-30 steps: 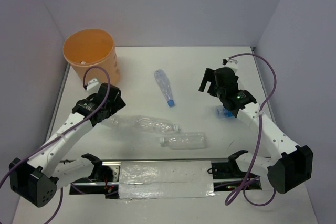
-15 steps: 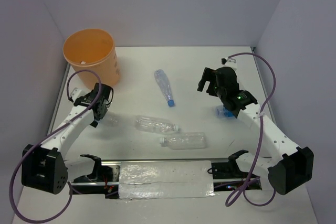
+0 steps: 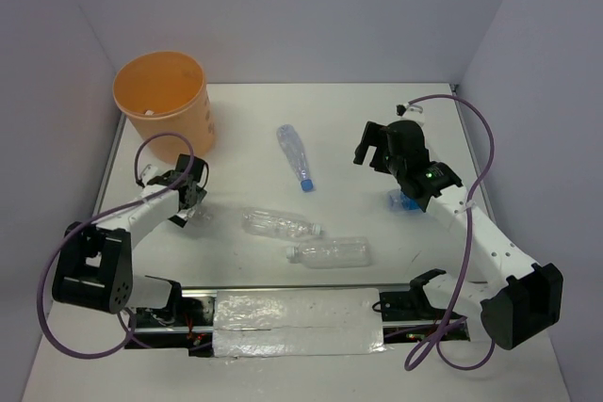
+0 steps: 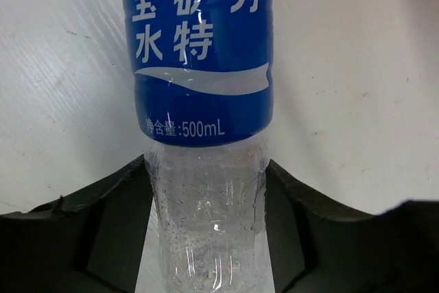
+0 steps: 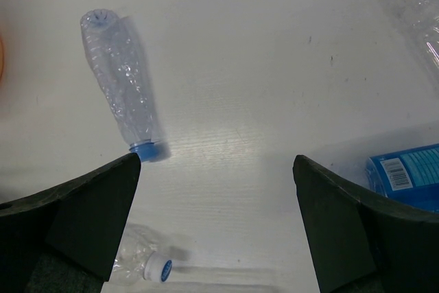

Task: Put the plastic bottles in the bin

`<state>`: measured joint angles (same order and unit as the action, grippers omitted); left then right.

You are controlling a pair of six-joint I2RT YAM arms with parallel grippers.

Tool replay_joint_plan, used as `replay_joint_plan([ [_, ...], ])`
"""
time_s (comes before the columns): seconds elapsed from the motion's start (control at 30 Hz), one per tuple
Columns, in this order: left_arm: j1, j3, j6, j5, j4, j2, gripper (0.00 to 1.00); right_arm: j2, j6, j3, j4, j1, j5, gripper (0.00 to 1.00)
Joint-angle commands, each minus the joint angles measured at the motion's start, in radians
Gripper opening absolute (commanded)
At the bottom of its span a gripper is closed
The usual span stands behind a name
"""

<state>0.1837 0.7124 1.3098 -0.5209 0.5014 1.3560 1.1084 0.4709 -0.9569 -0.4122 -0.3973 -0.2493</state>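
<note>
The left wrist view shows my left gripper (image 4: 206, 169) shut on a clear plastic bottle (image 4: 206, 224) with a blue label, its black fingers (image 4: 116, 217) pressed against both sides below the label. Seen from above, that gripper (image 3: 186, 197) sits low on the table, in front of the orange bin (image 3: 162, 96). My right gripper (image 3: 375, 150) hovers open with nothing between its fingers (image 5: 103, 204). Three more bottles lie mid-table: a blue-capped one (image 3: 294, 155), a clear one (image 3: 280, 224) and a third (image 3: 330, 252).
A blue-labelled item (image 3: 405, 201) lies under the right arm and also shows at the right wrist view's edge (image 5: 408, 176). White walls enclose the table on three sides. A foil-covered rail (image 3: 297, 313) runs between the arm bases.
The left arm has swung left and down to the table in front of the bin, and its jaws have closed onto the blue-labelled bottle. The right arm has barely moved.
</note>
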Motion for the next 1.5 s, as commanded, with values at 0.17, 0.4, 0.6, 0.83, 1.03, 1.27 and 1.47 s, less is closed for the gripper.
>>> replay_joint_plan([
  [0.17,-0.007,0.036,-0.075,-0.048,0.153,-0.260,0.54,0.004,-0.014,-0.045,0.015,-0.011,-0.048,1.00],
  [0.4,-0.004,0.277,-0.300,-0.151,0.330,-0.518,0.48,-0.015,-0.009,-0.040,0.021,-0.009,-0.061,1.00],
  [0.6,-0.004,0.533,-0.599,-0.214,0.194,-0.457,0.49,-0.027,0.005,-0.048,0.029,-0.008,-0.032,1.00],
  [0.83,-0.004,0.803,-0.820,-0.182,0.011,-0.160,0.53,-0.018,0.024,-0.059,0.038,-0.009,-0.019,1.00],
  [1.03,-0.006,0.995,-0.882,-0.108,-0.035,0.017,0.58,-0.009,0.028,-0.075,0.030,-0.011,-0.013,1.00],
  [1.27,-0.030,1.046,-0.923,-0.050,-0.129,0.137,0.60,-0.013,0.025,-0.054,0.021,-0.009,-0.018,1.00],
  [1.47,-0.101,1.070,-0.931,0.025,-0.199,0.219,0.65,-0.021,0.025,-0.039,0.023,-0.009,-0.021,1.00],
])
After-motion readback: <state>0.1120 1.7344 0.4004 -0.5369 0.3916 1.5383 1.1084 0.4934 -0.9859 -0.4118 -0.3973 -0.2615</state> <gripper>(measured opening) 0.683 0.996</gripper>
